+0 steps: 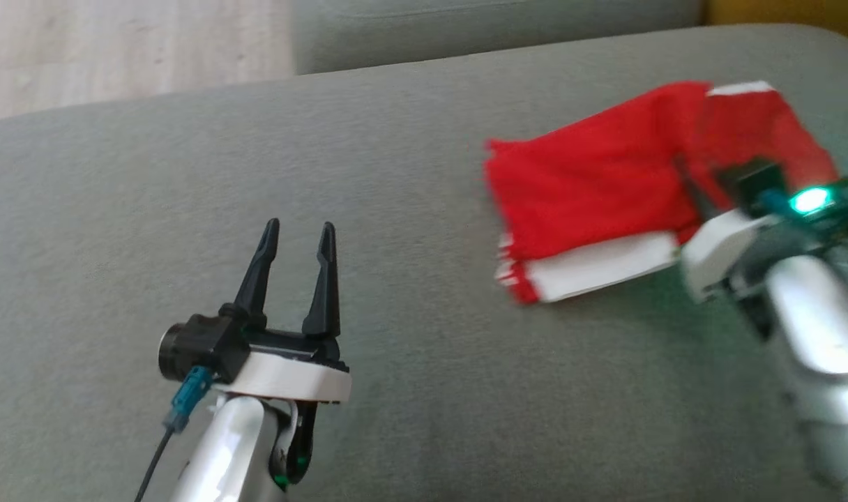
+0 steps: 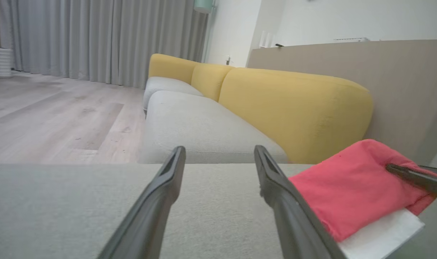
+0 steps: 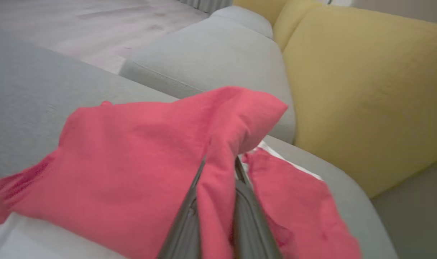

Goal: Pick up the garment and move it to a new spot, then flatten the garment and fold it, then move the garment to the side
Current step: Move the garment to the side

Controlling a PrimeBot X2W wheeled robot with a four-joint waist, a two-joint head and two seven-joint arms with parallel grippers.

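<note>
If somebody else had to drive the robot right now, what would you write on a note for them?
Left gripper: open, holding nothing, over the grey cushion, apart from the garment.
Right gripper: shut on a fold of the red garment.
Garment: on the cushion at the robot's right, red over white layers, bunched up at the pinch.
Done: it looks folded, though I cannot be sure.
Left: probably moving it to the side, then letting go.
</note>
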